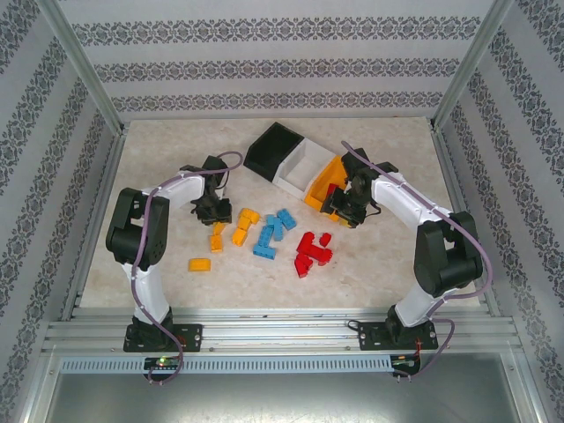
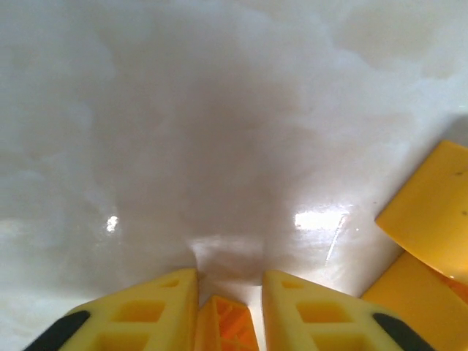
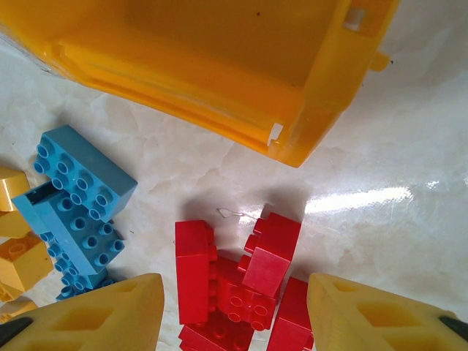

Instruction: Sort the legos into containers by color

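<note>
Three joined bins sit toward the far middle of the surface (image 1: 388,264). Their row runs on a diagonal from far left to near right: one black bin (image 1: 271,148), one white bin (image 1: 298,166) and one orange bin (image 1: 324,187). The bricks lie loose in front of the row, grouped by colour. The yellow-orange bricks (image 1: 240,234) are on the left, about six of them. The blue bricks (image 1: 269,236) are in the middle, about four. The red bricks (image 1: 310,251) are on the right, about five. The pieces overlap, so these counts are not certain. A lone yellow-orange brick (image 1: 199,263) lies apart from the rest, nearest the arms, with its long axis running left to right. The left fingers (image 2: 146,314) are low over the surface at the far-left edge of the yellow group. They are closing around a small orange brick (image 2: 223,325), whose ribbed hollow side faces the wrist camera. Two yellow pieces (image 2: 431,212) lie just beside them on the right of that view. The right fingers (image 3: 95,314) are spread wide and grasp nothing. They hang above the red pile, near a corner of the orange bin. In the right wrist view a longer red brick (image 3: 194,270) has its long axis pointing toward that bin. A blue stack (image 3: 77,197) lies to its left, studs up and slanting.
</note>
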Robot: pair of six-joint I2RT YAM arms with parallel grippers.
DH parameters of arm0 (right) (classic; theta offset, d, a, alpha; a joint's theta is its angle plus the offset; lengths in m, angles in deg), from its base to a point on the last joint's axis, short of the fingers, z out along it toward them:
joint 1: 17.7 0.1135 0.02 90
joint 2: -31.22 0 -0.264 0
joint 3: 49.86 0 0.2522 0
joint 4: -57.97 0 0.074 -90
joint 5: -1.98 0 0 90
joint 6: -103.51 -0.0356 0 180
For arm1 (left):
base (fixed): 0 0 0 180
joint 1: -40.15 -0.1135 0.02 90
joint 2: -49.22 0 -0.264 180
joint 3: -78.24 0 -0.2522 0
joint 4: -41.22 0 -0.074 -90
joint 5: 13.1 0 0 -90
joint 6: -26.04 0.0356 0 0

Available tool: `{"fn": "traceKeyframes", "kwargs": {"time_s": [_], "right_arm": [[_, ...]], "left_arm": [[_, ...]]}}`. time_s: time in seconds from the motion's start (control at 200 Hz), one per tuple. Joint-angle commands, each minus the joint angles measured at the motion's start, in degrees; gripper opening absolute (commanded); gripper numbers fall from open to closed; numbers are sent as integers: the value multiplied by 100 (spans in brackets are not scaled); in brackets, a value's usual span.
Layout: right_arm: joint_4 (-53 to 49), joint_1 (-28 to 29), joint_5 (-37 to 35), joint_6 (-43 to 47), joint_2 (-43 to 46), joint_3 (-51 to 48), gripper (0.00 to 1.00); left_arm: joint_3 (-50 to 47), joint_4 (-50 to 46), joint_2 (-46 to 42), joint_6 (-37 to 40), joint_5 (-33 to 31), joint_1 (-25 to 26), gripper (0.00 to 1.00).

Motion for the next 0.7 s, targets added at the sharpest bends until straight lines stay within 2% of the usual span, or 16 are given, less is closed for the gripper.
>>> {"fn": "traceKeyframes", "kwargs": {"time_s": [0.0, 0.23, 0.43, 0.565, 0.694], "right_arm": [[-25, 45, 66, -13, -99, 115, 55], [-20, 32, 111, 47, -231, 217, 56], [-5, -15, 158, 100, -283, 245, 56], [-2, -84, 180, 145, -226, 161, 56], [2, -170, 189, 155, -89, 11, 56]], "left_arm": [[156, -127, 185, 70, 93, 18, 21], [427, -305, 161, -4, 84, 18, 7], [872, -519, 195, -101, 72, 9, 5], [1597, -784, 379, -203, 147, -21, 5], [2819, -952, 883, -518, 359, -87, 6]]}}
